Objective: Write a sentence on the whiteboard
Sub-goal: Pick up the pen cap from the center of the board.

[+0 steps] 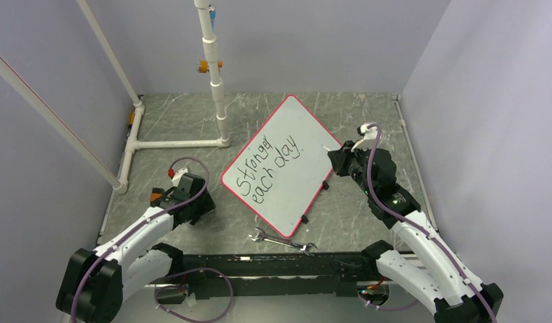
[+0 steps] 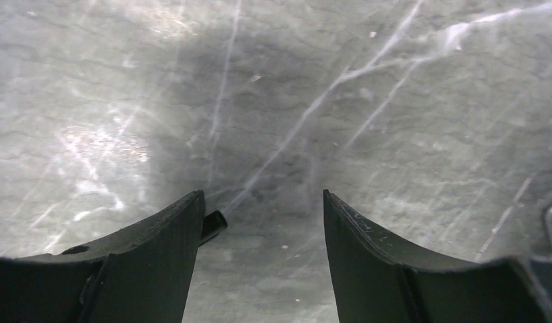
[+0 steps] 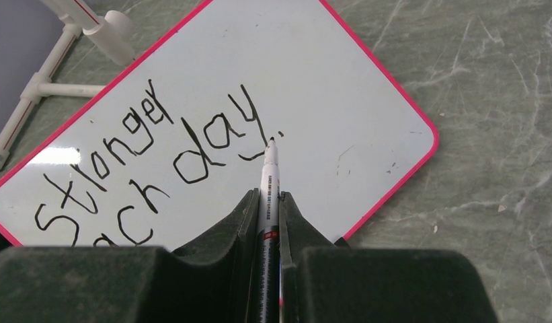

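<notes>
tightly, right gripper (image 3: 267, 199) pinches marker (image 3: 269, 168) over whiteboard (image 3: 340, 81).

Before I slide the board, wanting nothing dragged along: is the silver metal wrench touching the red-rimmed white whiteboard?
Apart. The top external view shows bare grey table between the silver metal wrench and the red-rimmed white whiteboard.

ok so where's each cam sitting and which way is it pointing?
Top external: above and behind the bases, looking down on the table; both arms, whiteboard and wrench show.
Left wrist: on the left arm, facing down at the tabletop; the open left gripper shows.
Right wrist: looks along the right gripper, shut on a marker, tip near the end of the sentence.
Shared: top external and right wrist both see whiteboard and sentence.
</notes>
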You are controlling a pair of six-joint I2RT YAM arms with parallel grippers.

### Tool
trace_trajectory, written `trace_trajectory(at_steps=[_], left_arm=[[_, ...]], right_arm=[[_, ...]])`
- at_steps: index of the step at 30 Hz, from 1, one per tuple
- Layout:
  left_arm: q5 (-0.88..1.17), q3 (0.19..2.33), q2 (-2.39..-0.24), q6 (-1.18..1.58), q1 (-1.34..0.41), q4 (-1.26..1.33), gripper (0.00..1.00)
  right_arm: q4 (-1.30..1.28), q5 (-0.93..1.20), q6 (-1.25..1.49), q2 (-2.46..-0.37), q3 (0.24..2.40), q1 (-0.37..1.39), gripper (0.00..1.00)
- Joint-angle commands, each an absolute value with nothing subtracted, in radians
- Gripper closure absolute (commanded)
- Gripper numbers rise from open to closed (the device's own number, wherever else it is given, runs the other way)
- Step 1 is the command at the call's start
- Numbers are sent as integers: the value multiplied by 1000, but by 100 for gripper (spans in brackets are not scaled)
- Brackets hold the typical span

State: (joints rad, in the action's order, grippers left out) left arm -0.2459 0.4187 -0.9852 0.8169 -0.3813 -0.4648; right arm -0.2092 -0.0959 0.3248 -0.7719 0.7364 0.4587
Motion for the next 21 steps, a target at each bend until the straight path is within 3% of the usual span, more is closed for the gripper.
trace_trajectory(at_steps=[1, 6, 13, 21], left_arm=[[-101, 375, -979, 890, -405, -404, 32], [-119, 379, -916, 895, -440, -488, 32], [-317, 425, -909, 881, -455, -626, 16], [-384, 486, -972, 879, -454, -640, 12]], right_arm=[[-202, -109, 315, -752, 750, 456, 100], [-204, -108, 317, -749, 748, 455, 100], [-180, -79, 340, -765, 736, 454, 100], [-201, -81, 333, -751, 742, 456, 100]])
